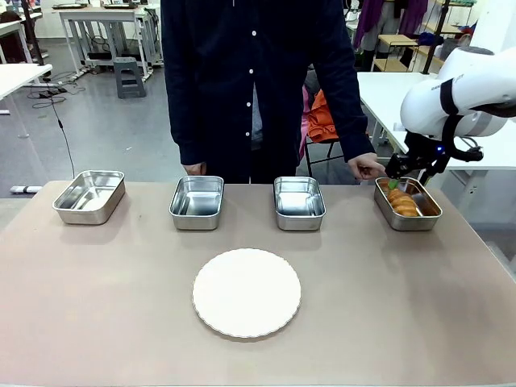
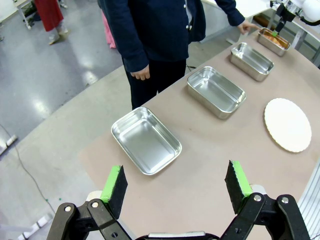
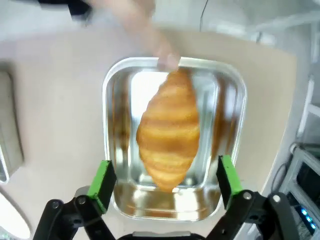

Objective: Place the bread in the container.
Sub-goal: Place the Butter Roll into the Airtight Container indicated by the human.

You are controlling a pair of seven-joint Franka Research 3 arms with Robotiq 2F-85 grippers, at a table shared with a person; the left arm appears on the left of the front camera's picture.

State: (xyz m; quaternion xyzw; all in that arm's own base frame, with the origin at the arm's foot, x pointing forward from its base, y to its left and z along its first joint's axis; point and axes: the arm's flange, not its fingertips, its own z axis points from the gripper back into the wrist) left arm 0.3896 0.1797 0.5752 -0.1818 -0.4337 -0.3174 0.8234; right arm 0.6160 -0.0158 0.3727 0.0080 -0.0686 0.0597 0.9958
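- Centrally, in the right wrist view, the bread (image 3: 169,134) lies inside the container (image 3: 112,105), its long axis running from 12 to 6 o'clock, straight ahead of the right gripper (image 3: 164,181).
- Right gripper: fingers spread wide, wider than the roll and holding nothing; the green pads (image 3: 102,179) stand at 8 and 4 o'clock of the roll, apart from it.
- Seen from the front, this container (image 1: 427,219) is the rightmost of four steel trays; the right arm is nearer, so any withdrawal is judged to fall to it.
- A person's hand (image 1: 367,167) rests at the tray's far rim.
- Left gripper (image 2: 175,186): also wide open, empty, well apart above the first tray (image 2: 145,140).
- Materials: glossy, ridged golden crust; shiny steel with rounded corners; a scalloped white plate (image 1: 247,292) on the matte brown table (image 1: 97,306).
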